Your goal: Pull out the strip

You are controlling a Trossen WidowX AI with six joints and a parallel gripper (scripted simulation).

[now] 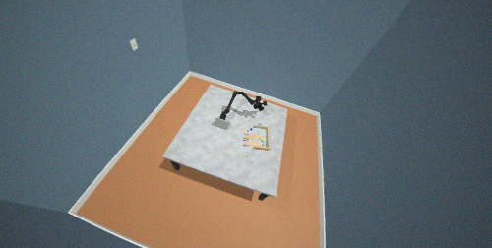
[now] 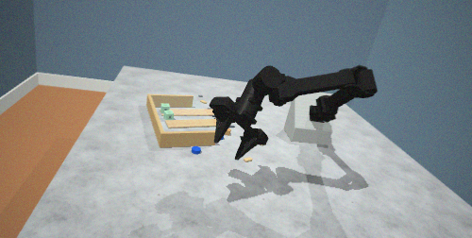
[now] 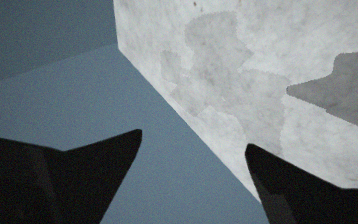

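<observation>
Two small pale green cubes, one farther back (image 2: 164, 108) and one nearer (image 2: 168, 114), stand close together inside the wooden frame (image 2: 189, 139) (image 1: 269, 138). Dark marks show on them, too small to read. A back strip (image 2: 191, 112) (image 1: 254, 137) and a front strip (image 2: 189, 123) (image 1: 253, 143) of light wood lie across the frame's open side. The nearer cube is by the left end of the back strip in the exterior view; what each cube rests on is not clear. My gripper (image 2: 227, 150) (image 3: 193, 142) is open and empty, above the table beside the frame.
A blue disc (image 2: 196, 150) lies outside the frame's near wall. A small yellow piece (image 2: 248, 160) lies near my fingers, an orange piece (image 2: 228, 131) by the strip ends, and another yellow piece (image 2: 203, 101) behind the frame. The table edge (image 3: 185, 123) crosses the wrist view.
</observation>
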